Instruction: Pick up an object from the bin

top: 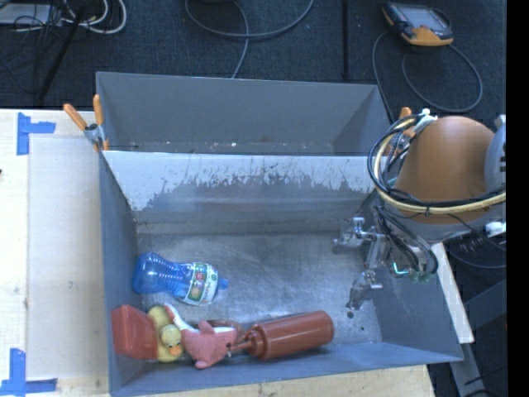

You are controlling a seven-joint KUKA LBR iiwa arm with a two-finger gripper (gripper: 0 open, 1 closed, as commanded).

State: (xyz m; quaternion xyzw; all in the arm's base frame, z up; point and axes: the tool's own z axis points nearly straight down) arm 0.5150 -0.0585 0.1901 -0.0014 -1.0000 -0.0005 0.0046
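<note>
Grey metal bin [124, 222] is occupying the centre of the frame, its floor lying in the lower half. The arm is entering from the right edge, carrying a brown dome cover [446, 168] ringed with cables [388, 160] at the upper right of the bin.

The gripper [364, 281] is hanging below that cover, over the right part of the bin floor, close to the right wall. Bare floor is showing beneath it and nothing is showing in its grasp. Whether the tool is spread or pressed together cannot be told from this view.

The nearest thing is a brown-red squeeze bottle [289, 335], lying on its side along the lower edge of the floor, to the lower left of the gripper and apart from it. Its long axis is running left to right, rising slightly toward the right. The broad base is facing right, toward the gripper's side; the narrow nozzle end is pointing left and slightly down.

That nozzle end is meeting a pink toy [211, 343]. Further left, a yellow toy [169, 337] and a red block [134, 333] are crowding the lower left corner. A blue bottle [175, 278] with a coloured label is lying on its side just above this group, its length also running roughly left to right.
</note>
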